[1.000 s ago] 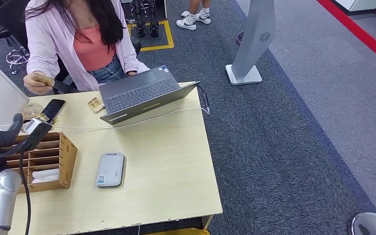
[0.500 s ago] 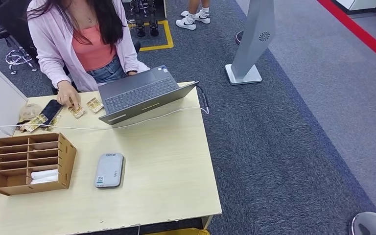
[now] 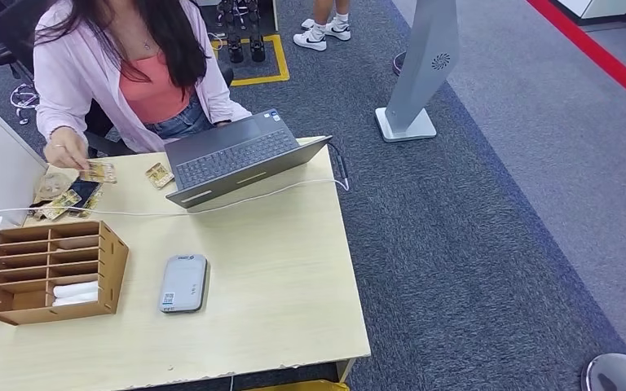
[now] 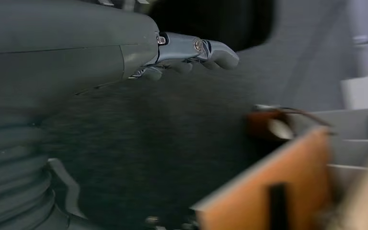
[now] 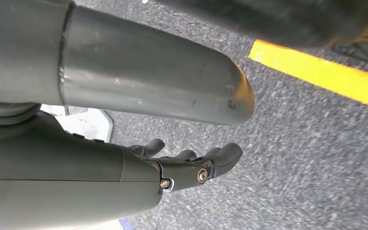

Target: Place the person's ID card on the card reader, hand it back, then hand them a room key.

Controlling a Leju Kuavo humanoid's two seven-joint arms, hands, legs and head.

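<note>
While the person's hand (image 3: 63, 149) pinches a card (image 3: 98, 172) above the desk's (image 3: 277, 269) far corner, the card reader (image 3: 183, 282) lies flat beside the wooden organizer (image 3: 53, 270) — well apart from that hand. Left hand (image 4: 191, 55) and right hand (image 5: 187, 165) both hang empty, fingers loosely extended — over carpet.

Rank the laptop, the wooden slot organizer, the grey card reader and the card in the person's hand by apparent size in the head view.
1. laptop, largest.
2. wooden slot organizer.
3. card reader.
4. card in the person's hand, smallest.
The laptop sits farther from the camera than the organizer, yet it looks clearly bigger.
</note>
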